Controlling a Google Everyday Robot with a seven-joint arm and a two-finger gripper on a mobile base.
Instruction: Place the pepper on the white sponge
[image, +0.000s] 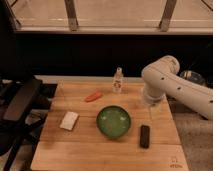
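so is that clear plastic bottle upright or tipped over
Upright: the clear plastic bottle stands cap up near the back of the wooden table. The jaws hang over the table's right side, apart from it.

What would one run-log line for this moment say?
pepper on table, behind green bowl | white sponge left, bare | gripper at right side, apart from pepper

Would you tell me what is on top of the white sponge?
Nothing: the top of the sponge is bare. The pepper lies apart, farther back near the bottle. The gripper hangs over the right side of the table. What is beneath the sponge is covered.
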